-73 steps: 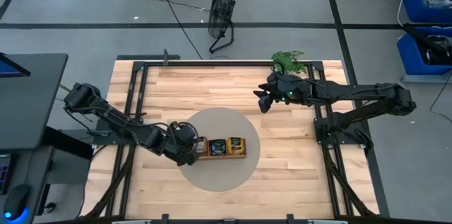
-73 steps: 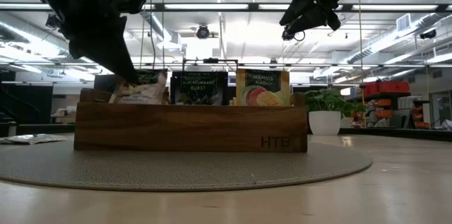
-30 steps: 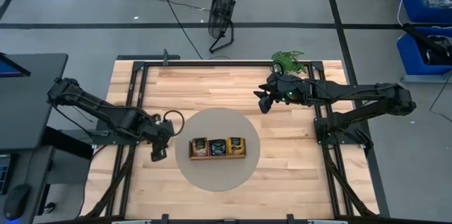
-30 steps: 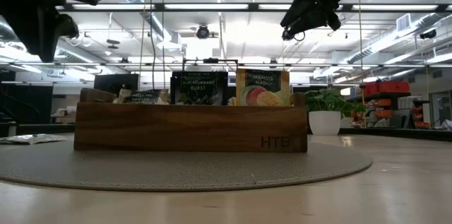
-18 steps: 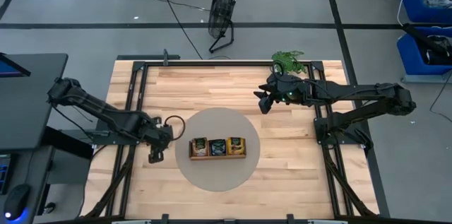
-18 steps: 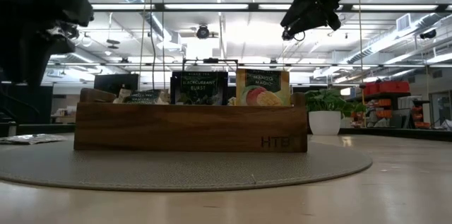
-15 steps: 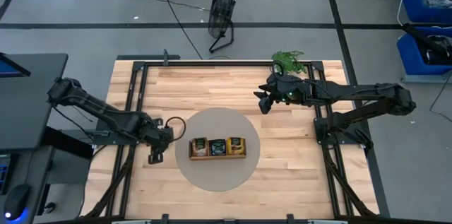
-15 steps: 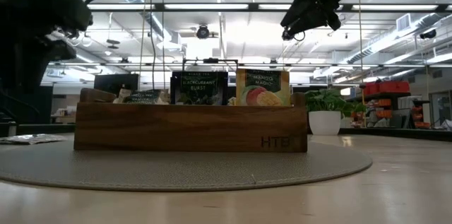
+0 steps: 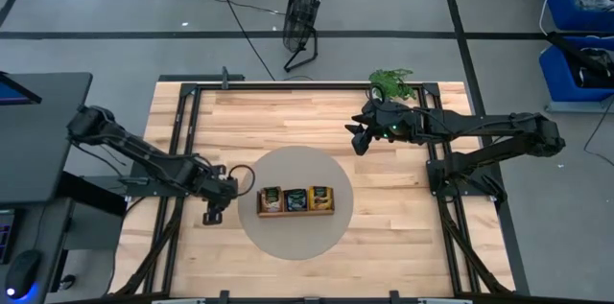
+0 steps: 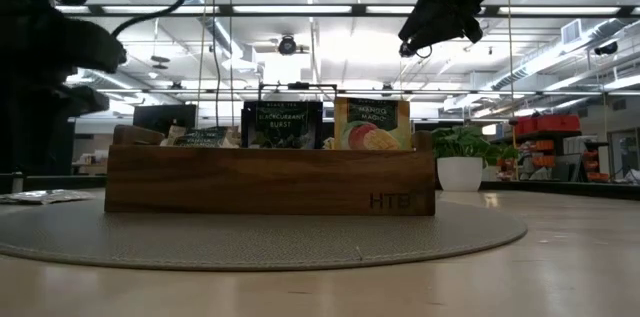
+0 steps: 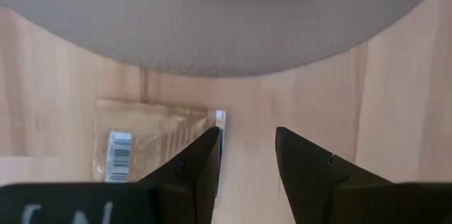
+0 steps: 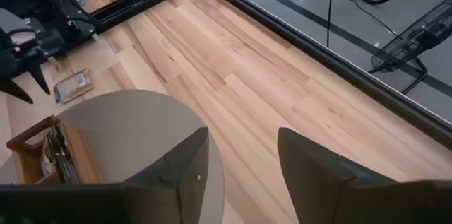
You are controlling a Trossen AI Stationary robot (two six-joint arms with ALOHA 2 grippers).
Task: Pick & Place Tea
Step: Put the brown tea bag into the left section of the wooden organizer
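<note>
Butcher-block table [image 9: 288,127], grey mat [image 9: 293,237]. Left gripper [image 11: 244,155] spread, empty, over a flat beige sachet [image 11: 145,139] just off the mat. Risk: off-centre, 1 finger slides it. Right gripper [image 12: 240,157] spread, parked.

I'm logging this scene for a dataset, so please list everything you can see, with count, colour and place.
Wooden tray: one, brown, on the mat at table centre.
Tea sachets in the tray: three showing, one pale, one dark, one orange, standing upright in a row.
Loose sachet: one, pale beige with a barcode, flat on the wood just off the mat's left edge.
Round mat: one, grey, mid-table.
Table: one, light wood with a black frame.
Potted plant: one, green, at the table's far edge.
Fan: one, black, on the floor beyond the table.
Left pincer: open, over the loose sachet.
Right pincer: open, raised over the far right of the table.
</note>
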